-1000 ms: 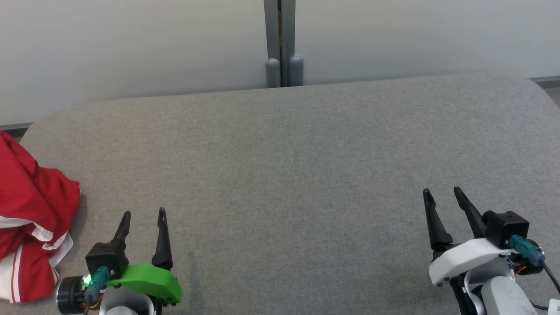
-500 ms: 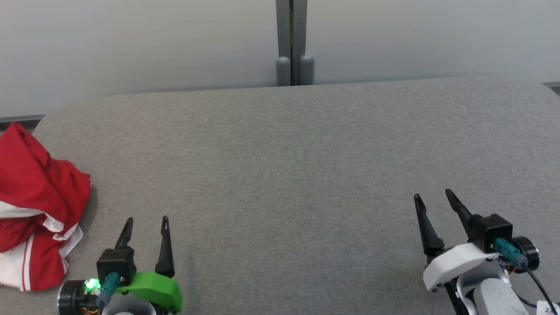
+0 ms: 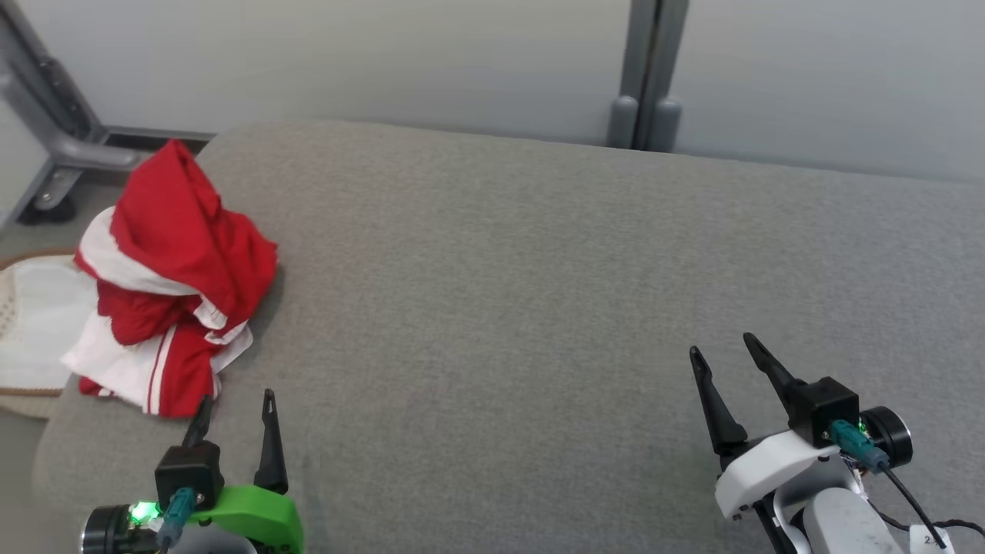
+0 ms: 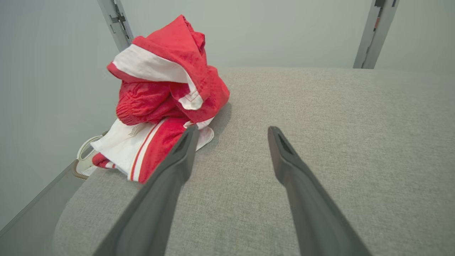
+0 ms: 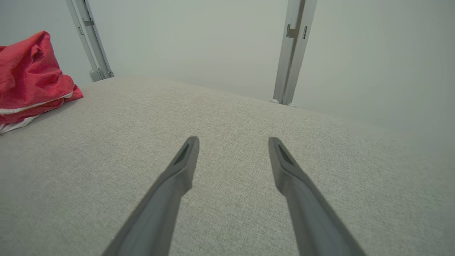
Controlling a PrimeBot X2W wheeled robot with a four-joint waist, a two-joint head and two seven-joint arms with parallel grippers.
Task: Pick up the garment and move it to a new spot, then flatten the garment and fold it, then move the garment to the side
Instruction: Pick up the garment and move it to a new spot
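Observation:
A crumpled red and white garment (image 3: 173,277) lies heaped at the left end of the grey padded table (image 3: 523,277). My left gripper (image 3: 235,402) hovers open just below it, its left fingertip near the garment's lower edge. From the left wrist the garment (image 4: 163,96) sits ahead and to the left of my open left gripper (image 4: 233,131). My right gripper (image 3: 723,346) stands open over bare table at the lower right. The right wrist view has the garment (image 5: 30,76) far off at the left, beyond my empty right gripper (image 5: 233,140).
A pale woven basket (image 3: 31,323) stands on the floor beside the table's left end. Grey metal posts (image 3: 645,77) and a slanted strut (image 3: 46,100) stand behind the table against a pale wall. The table's left edge (image 3: 54,431) is rounded.
The head camera has turned to the left, bringing the whole garment and the basket into view. Both grippers stay open and keep roughly the same places low in the head view.

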